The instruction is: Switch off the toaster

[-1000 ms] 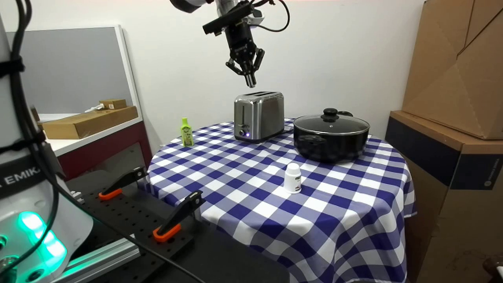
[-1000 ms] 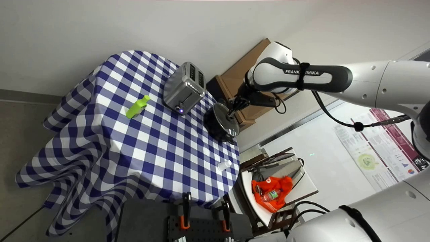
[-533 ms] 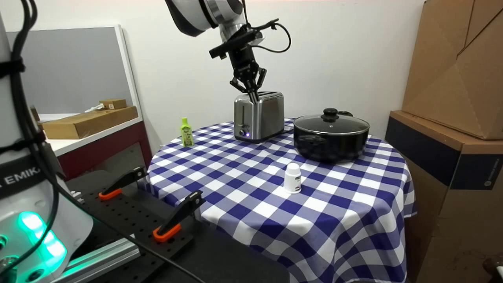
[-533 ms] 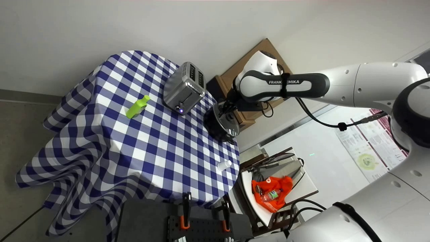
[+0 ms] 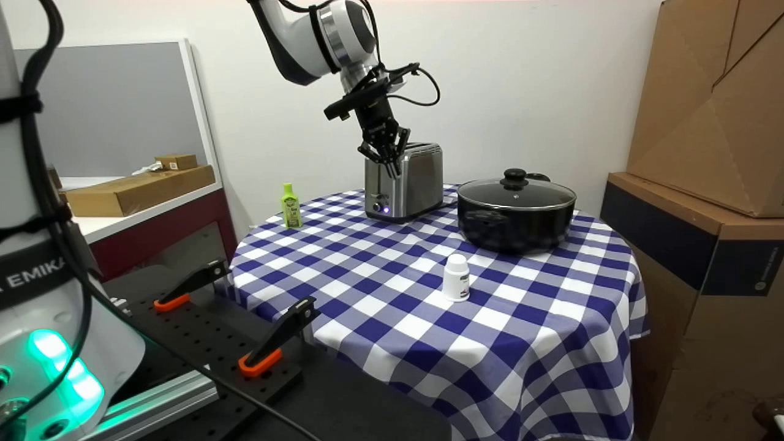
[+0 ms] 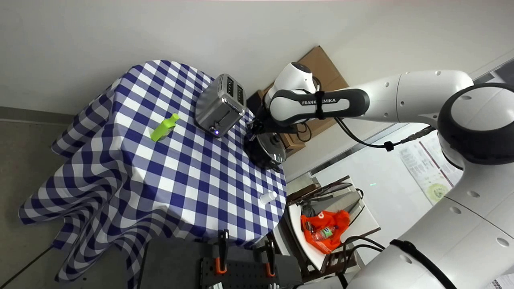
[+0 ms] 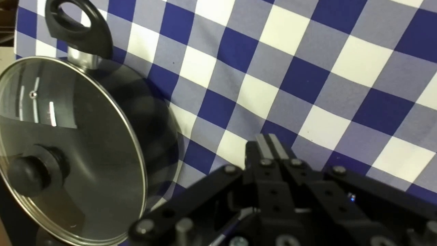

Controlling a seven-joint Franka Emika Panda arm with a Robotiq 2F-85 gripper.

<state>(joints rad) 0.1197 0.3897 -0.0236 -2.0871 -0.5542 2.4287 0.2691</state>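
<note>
Both exterior views are reading bright, even. Green base lamps [image 5: 68, 367] are glaring at 8 o'clock in exterior view, cores clipping white. Toaster [image 5: 422, 180] is gleaming, its lamp [image 5: 385, 209] glowing violet. Poster [image 6: 435, 164] is rendering soft at 3 o'clock, text unreadable. Wrist view: lid [image 7: 85, 143] is mirroring white streaks at 9 o'clock; gripper [image 7: 267, 138] is reading near-black at 5 o'clock.

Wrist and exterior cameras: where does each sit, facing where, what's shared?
In an exterior view: beside the base, facing across the table to the toaster; base, arm, gripper show.
In an exterior view: high, tilted, looking down on table and green bottle; arm at right.
Wrist view: arm-mounted, looking down at table and pot; gripper along the bottom.
Both exterior views share toaster, pot, green bottle.
</note>
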